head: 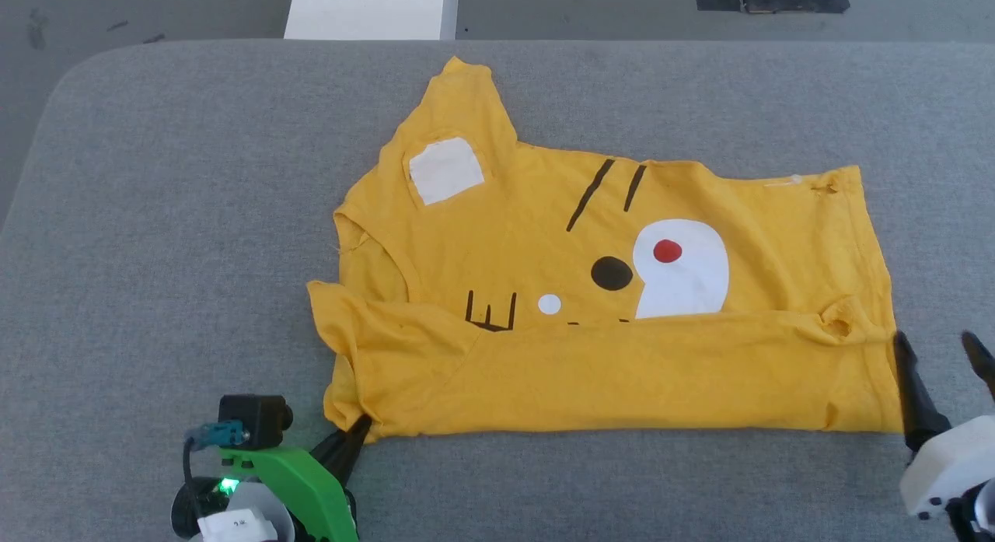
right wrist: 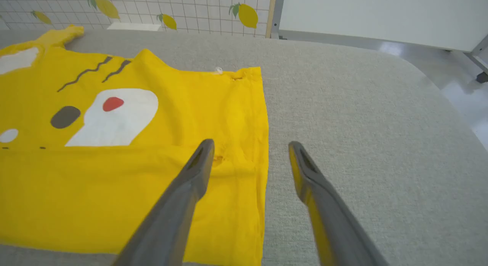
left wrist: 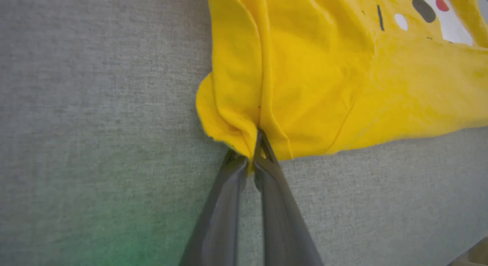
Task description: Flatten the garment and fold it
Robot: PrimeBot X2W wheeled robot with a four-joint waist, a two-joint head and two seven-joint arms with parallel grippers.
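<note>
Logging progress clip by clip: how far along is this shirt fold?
Done: the T-shirt lies mostly flat on the table, near edge folded over the face print. In hand: left gripper pinches its near left corner; right gripper open at the right edge. Left: remaining folds, far sleeve included.
</note>
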